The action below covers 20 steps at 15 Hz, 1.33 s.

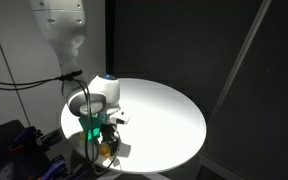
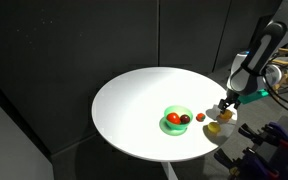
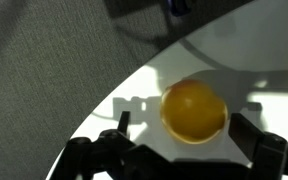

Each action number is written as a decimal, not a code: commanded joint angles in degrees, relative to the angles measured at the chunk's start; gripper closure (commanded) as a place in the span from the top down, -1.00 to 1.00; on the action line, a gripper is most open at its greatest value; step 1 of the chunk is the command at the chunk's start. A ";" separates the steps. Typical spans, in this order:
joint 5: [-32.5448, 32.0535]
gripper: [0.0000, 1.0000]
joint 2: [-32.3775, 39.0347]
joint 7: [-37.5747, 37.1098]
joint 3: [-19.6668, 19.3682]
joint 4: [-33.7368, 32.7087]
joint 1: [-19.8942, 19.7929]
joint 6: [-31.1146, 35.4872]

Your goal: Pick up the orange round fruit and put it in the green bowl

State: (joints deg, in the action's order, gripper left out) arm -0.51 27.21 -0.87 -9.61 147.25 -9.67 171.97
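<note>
The orange round fruit [image 3: 194, 110] lies on the white table near its edge, between my open fingers, with a gap on each side. My gripper [image 3: 186, 132] is open and low around it. In an exterior view the gripper [image 2: 225, 107] hangs over the table's near right edge, with the orange fruit [image 2: 225, 115] just under it. The green bowl [image 2: 176, 126] stands to the left of it, near the table's front, with red pieces inside. In an exterior view the gripper [image 1: 105, 132] hides only part of the fruit.
A paler yellow fruit [image 2: 215, 128] lies just in front of the gripper, and a small red fruit [image 2: 200, 117] between it and the bowl. The round white table [image 2: 144, 95] ends close to the gripper; dark curtains surround it.
</note>
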 commanded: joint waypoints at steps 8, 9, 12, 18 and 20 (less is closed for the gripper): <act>0.91 0.46 1.98 0.82 0.71 -1.98 -1.84 0.25; 0.86 0.45 2.07 0.78 0.64 -2.00 -1.75 0.25; 0.82 0.06 2.09 0.80 0.62 -1.96 -1.70 0.15; 0.34 -0.16 -0.07 1.58 0.64 -1.26 -1.65 -2.04; 0.05 -0.16 -1.20 2.06 0.62 -0.93 -1.44 -3.66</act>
State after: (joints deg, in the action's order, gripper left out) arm -0.51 28.63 -0.47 -9.44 145.89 -10.61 171.43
